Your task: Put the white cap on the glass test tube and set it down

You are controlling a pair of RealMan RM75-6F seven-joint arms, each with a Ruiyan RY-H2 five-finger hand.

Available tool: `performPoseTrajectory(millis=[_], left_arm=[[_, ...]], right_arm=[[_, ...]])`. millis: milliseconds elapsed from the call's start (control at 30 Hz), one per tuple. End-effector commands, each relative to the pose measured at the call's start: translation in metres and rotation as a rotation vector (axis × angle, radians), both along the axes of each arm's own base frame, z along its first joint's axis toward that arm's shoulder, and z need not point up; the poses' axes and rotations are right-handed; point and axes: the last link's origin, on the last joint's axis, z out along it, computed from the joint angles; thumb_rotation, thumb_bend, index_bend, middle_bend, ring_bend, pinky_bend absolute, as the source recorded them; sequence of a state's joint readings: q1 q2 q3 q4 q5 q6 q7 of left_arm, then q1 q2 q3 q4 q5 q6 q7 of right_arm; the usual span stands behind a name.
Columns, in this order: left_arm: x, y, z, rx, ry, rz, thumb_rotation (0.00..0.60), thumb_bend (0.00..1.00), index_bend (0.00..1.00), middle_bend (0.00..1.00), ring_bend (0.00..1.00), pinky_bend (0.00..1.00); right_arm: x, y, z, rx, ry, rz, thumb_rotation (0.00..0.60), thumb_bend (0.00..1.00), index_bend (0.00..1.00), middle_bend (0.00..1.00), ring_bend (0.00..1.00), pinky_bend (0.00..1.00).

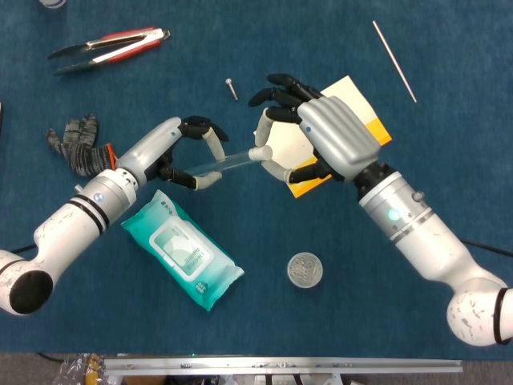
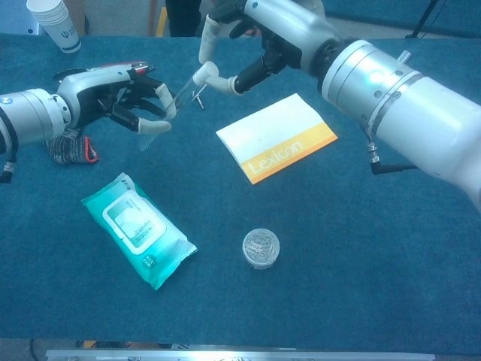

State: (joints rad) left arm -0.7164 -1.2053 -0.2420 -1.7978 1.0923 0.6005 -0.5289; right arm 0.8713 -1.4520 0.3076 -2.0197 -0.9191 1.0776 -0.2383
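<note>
Left hand (image 1: 186, 152) grips the clear glass test tube (image 1: 215, 164); right hand (image 1: 309, 136) pinches the small white cap (image 1: 258, 151) at its mouth, beside the white-and-orange booklet (image 2: 276, 138).

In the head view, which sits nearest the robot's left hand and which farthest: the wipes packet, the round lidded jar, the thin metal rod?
From the left hand:
1. Wipes packet, just below it.
2. Round jar, lower right.
3. Metal rod, far upper right.
</note>
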Motion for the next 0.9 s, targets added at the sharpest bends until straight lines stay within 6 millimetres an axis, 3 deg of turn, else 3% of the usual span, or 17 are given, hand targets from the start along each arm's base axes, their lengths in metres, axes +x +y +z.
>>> performPoseTrajectory(millis=[33,900], left_arm=[[0.0012,-0.0003,0.0001,0.0,-0.002,-0.001,0.6,0.3,0.57,0.26,0.09,0.14],[0.003,-0.0003,0.0056,0.019,-0.006,-0.005,0.6,0.3,0.57,0.26,0.09,0.14]], right_arm=[[0.0001,0.0001,-0.0008,0.003,-0.002,0.0,0.6,0.33,0.63,0.28,0.09,0.19],[-0.0011,0.0012,-0.0052,0.014,0.003,-0.005,0.6,0.33,0.63,0.28,0.09,0.19]])
